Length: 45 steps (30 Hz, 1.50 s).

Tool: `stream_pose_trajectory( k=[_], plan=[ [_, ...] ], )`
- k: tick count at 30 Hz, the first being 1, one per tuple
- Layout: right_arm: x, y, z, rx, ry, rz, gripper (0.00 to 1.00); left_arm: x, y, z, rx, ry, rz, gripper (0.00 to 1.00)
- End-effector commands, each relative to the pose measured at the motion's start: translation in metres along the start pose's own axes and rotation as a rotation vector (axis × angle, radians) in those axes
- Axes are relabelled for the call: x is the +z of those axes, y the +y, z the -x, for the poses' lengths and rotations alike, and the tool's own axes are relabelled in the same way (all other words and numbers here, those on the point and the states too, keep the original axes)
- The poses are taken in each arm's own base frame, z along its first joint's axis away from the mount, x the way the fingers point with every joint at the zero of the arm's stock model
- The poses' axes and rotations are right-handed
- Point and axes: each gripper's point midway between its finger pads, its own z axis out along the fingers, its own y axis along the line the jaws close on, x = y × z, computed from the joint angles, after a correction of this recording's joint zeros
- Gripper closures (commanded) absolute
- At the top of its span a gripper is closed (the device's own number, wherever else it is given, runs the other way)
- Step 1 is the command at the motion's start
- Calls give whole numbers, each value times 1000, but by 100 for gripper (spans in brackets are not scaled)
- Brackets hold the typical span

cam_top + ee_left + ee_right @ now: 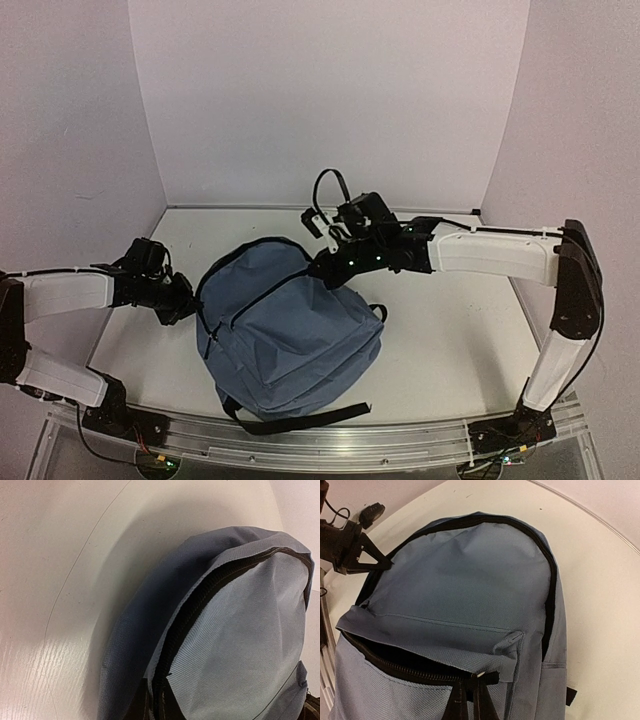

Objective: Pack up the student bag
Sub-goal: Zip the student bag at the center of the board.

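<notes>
The left gripper (155,702) is clamped on the student bag (285,330) at its main zip seam (200,605), and the right gripper (470,702) on its front-pocket zip (395,662). Best to anchor with the left and draw the right along the track.

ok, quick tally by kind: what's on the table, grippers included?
Bags: 1, the student bag, slate-blue
Grippers: 2, left gripper and right gripper, the fingers of each pinched on the bag's fabric
Total: 3
</notes>
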Motion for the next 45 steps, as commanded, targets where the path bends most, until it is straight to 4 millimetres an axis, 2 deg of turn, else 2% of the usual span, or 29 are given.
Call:
stream_pose_trajectory(
  k=[1, 4, 15, 21, 24, 28, 30, 33, 35, 37, 38, 40, 42, 45],
  plan=[
    [-18, 12, 37, -58, -79, -113, 100, -9, -38, 18, 42, -37, -102, 100],
    [-11, 24, 38, -64, -70, -130, 100, -11, -42, 18, 41, -38, -113, 100],
    [41, 56, 11, -22, 8, -136, 100, -19, -57, 23, 64, -55, -151, 100],
    [46, 84, 14, -21, 11, -55, 100, -16, -78, 32, 114, -47, -184, 100],
    [43, 94, 21, -1, -4, -28, 100, -10, -85, 35, 136, -42, -197, 100],
    [35, 106, 34, 48, -27, 32, 100, 0, -105, 46, 191, -31, -221, 100],
    [35, 104, 38, 78, -40, 14, 100, 5, -121, 53, 230, -25, -254, 100],
    [29, 88, 43, 136, -73, -71, 100, 17, -142, 63, 288, -16, -297, 100],
    [18, 81, 49, 160, -100, -109, 100, 25, -161, 71, 340, -13, -342, 100],
    [7, 76, 53, 167, -119, -132, 100, 41, -171, 77, 397, -1, -361, 100],
    [3, 73, 54, 170, -125, -148, 99, 46, -177, 80, 437, 1, -368, 100],
    [-11, 62, 58, 185, -148, -201, 89, 53, -187, 90, 495, 2, -353, 98],
    [-25, 51, 61, 202, -164, -257, 75, 55, -192, 99, 545, -13, -321, 87],
    [-44, 32, 62, 235, -181, -310, 60, 41, -201, 114, 602, -86, -273, 63]
  ],
)
